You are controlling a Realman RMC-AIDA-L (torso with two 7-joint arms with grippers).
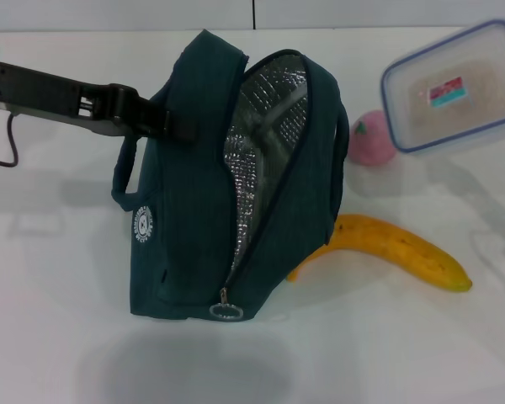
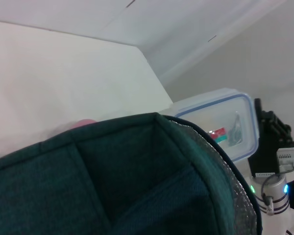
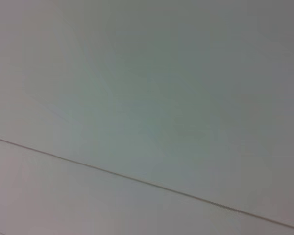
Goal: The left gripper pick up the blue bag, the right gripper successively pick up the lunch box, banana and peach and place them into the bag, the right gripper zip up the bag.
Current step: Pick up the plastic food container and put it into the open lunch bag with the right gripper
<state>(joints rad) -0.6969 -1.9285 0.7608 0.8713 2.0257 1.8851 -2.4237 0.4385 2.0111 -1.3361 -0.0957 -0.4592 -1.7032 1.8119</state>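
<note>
Bag (image 1: 194, 210) upright — left gripper (image 1: 172, 122) pinching it | banana (image 1: 396, 248) flat, tip rightward

Light is bright and even in the head view, nearly washing out the white table (image 1: 84, 337). A broad soft shadow lies in front of the blue bag (image 1: 227, 185), with fainter ones under the banana (image 1: 396, 248) and beside the lunch box (image 1: 454, 88). The foil lining (image 1: 265, 135) glints. The left wrist view is soft, the bag's near fabric blurred. The right wrist view is dim, grey and featureless except for one thin line.
</note>
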